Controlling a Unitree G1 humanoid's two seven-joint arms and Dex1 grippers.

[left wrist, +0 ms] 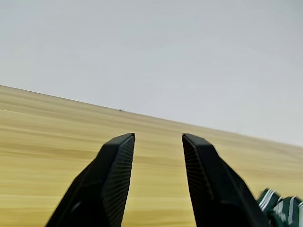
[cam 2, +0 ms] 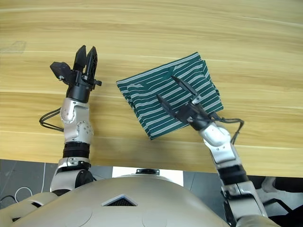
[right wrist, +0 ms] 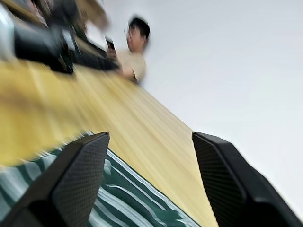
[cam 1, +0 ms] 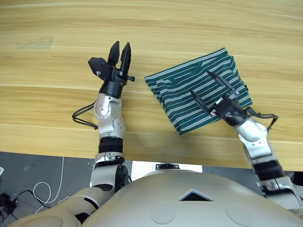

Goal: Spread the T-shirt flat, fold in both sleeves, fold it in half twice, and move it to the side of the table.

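While the folded striped T-shirt (cam 1: 171, 94) lies toward the desk's (cam 1: 57, 71) near right edge, my right gripper (cam 1: 200, 82) hovers over it, fingers wide apart, apparently to shift it; my left gripper (cam 1: 121, 45) waits aside, narrowly parted.

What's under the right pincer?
The folded green-striped T-shirt lies under the open right pincer, on the wooden table. The tabletop beneath the shirt is covered.

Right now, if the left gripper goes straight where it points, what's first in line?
Looks free: left gripper points across bare table; T-shirt lies off to its right. Height above wood unclear.
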